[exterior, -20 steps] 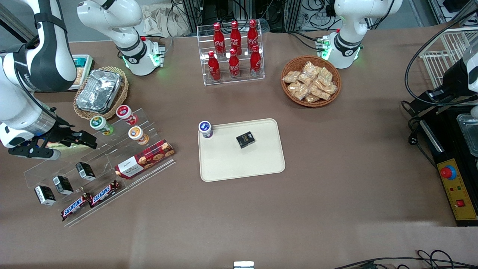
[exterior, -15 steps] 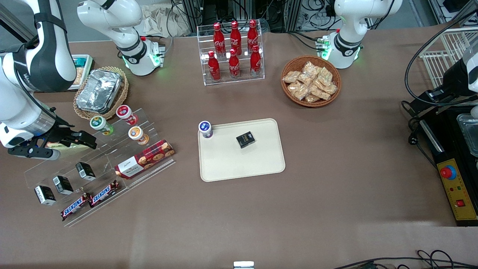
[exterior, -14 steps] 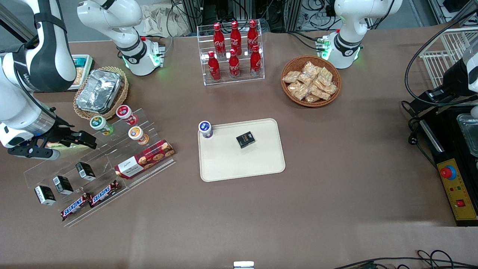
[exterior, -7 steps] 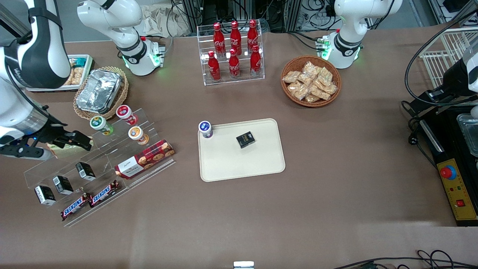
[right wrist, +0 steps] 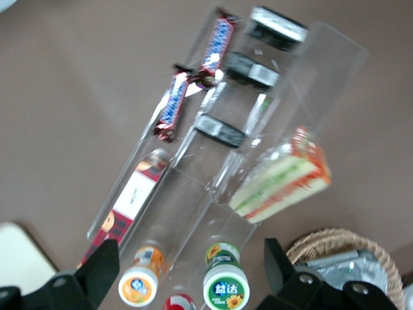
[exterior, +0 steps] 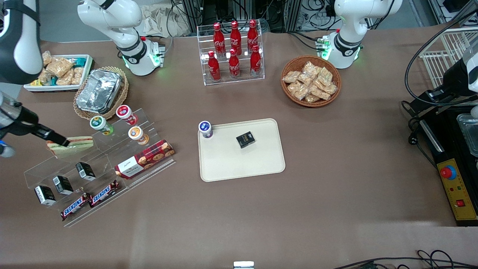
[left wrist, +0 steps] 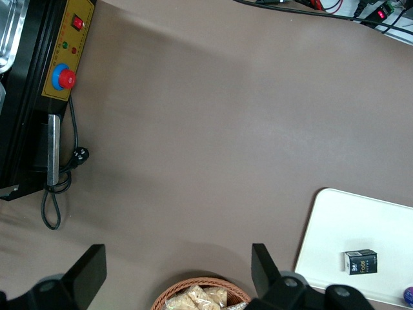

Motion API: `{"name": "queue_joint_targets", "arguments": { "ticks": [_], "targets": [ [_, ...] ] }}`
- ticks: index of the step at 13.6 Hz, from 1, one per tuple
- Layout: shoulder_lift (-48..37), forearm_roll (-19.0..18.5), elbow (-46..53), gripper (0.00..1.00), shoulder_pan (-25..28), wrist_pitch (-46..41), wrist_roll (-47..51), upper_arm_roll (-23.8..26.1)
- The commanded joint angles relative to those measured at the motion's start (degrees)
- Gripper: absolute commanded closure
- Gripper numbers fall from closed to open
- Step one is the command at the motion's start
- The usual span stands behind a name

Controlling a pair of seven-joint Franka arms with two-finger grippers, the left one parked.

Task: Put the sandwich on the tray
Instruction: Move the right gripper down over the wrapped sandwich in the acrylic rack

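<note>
The sandwich point(exterior: 73, 144) point(right wrist: 281, 181), a clear-wrapped wedge of pale bread with red and green filling, lies on the clear acrylic stand point(exterior: 97, 164) beside the green-capped bottle point(exterior: 101, 125). My gripper point(exterior: 34, 146) point(right wrist: 190, 258) hangs open above that end of the stand. One dark finger point(exterior: 52, 136) reaches toward the sandwich without gripping it, and nothing sits between the fingers. The beige tray point(exterior: 242, 164) point(left wrist: 361, 219) lies mid-table, toward the parked arm from the stand. A small black box point(exterior: 245, 139) and a blue-capped bottle point(exterior: 205, 129) rest on it.
The stand also holds a red-capped bottle point(exterior: 125, 114), an orange-capped one point(exterior: 137, 135), a biscuit box point(exterior: 145, 158), small black boxes point(exterior: 62, 184) and Snickers bars point(exterior: 91, 200). A foil container point(exterior: 99, 91), a white snack bin point(exterior: 59, 73), a cola rack point(exterior: 233, 52) and a snack basket point(exterior: 310, 81) stand farther from the camera.
My arm has lifted and drawn back toward the working arm's end of the table, uncovering the sandwich and the white snack bin. The sandwich stays on the stand.
</note>
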Motion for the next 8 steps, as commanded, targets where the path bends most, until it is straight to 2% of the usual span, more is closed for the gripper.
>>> {"name": "queue_joint_targets", "arguments": {
  "ticks": [1, 3, 7, 8],
  "targets": [
    [0.51, -0.51, 0.63, 0.0, -3.13, -0.83, 7.05, 0.13],
    [2.08, -0.25, 0.63, 0.0, -6.64, -0.57, 7.67, 0.13],
    [6.22, 0.98, 0.02, 0.0, -9.47, 3.29, 8.54, 0.22],
    [6.92, 2.72, -0.15, 0.0, -10.17, 4.26, 9.94, 0.22]
  ]
}}
